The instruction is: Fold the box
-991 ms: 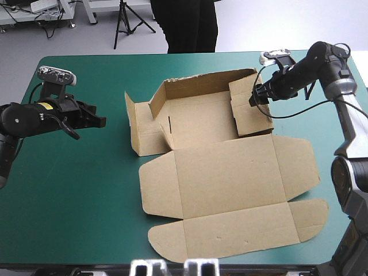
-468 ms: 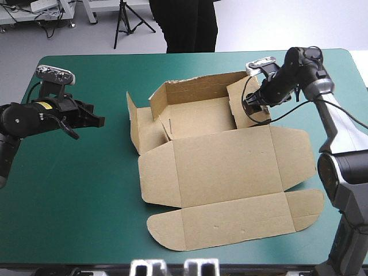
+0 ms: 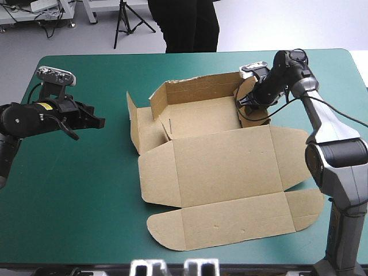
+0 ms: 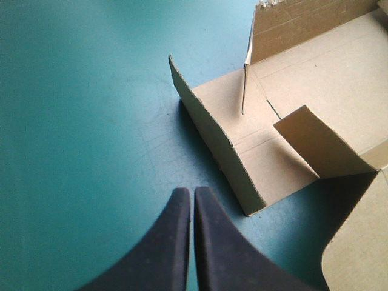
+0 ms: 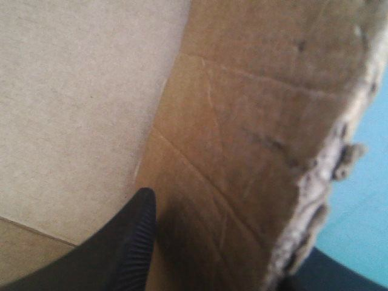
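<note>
On teal-green table (image 3: pixel 69 190), at centre, brown box (image 3: pixel 224 172) is laid open. Lid is spread flat toward near edge, tray is set behind it. Far wall (image 3: pixel 195 86) and left wall (image 3: pixel 133 129) are raised. Right wall (image 3: pixel 257 117) is between closing fingers of right gripper (image 3: pixel 241 104), one finger on inner face. Left gripper (image 3: pixel 99 122) is held over bare cover left of box, apart from it, fingers pressed together.
</note>
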Available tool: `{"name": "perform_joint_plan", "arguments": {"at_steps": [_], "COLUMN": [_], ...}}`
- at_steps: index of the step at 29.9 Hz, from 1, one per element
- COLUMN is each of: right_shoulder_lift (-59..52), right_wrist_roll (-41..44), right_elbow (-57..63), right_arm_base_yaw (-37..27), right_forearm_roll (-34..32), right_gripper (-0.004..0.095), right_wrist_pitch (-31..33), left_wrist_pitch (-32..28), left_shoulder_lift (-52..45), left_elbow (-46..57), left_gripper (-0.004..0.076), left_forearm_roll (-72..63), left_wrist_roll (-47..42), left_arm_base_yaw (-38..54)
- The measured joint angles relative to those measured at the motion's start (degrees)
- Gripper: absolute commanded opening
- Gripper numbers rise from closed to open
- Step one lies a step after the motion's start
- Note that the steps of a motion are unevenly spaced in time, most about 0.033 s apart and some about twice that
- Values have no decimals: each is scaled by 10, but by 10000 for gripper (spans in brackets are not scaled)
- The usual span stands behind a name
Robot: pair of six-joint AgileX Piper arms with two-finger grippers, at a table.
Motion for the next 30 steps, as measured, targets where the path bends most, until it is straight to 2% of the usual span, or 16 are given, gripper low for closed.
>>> {"name": "perform_joint_plan", "arguments": {"at_steps": [2,3,10,15,21,24,30], "right_shoulder_lift": [3,3,-11,-82,-192,-236,-299], "right_wrist_roll": [-5,-11,-27,-54,-97,-101,-104], "right_elbow": [0,0,1,2,1,1,1], "right_arm_base_yaw": [0,-1,0,-8,-74,-115,-176], "right_forearm_roll": [-4,-6,4,19,109,116,114], "right_gripper": [20,-14,-18,-18,-18,-18,-18], "right_wrist_pitch": [-2,-3,-3,1,2,2,2], "left_wrist_pitch": [1,1,1,-20,-66,-86,-130], "left_shoulder_lift": [0,0,0,0,0,0,19], "left_elbow": [0,0,0,0,0,0,1], "left_gripper": [9,9,10,9,10,10,14], "left_forearm_roll": [0,0,0,2,5,27,110], "left_wrist_roll": [-5,-6,-14,-15,-17,-30,-118], "left_arm_base_yaw": [0,0,0,0,0,0,33]}}
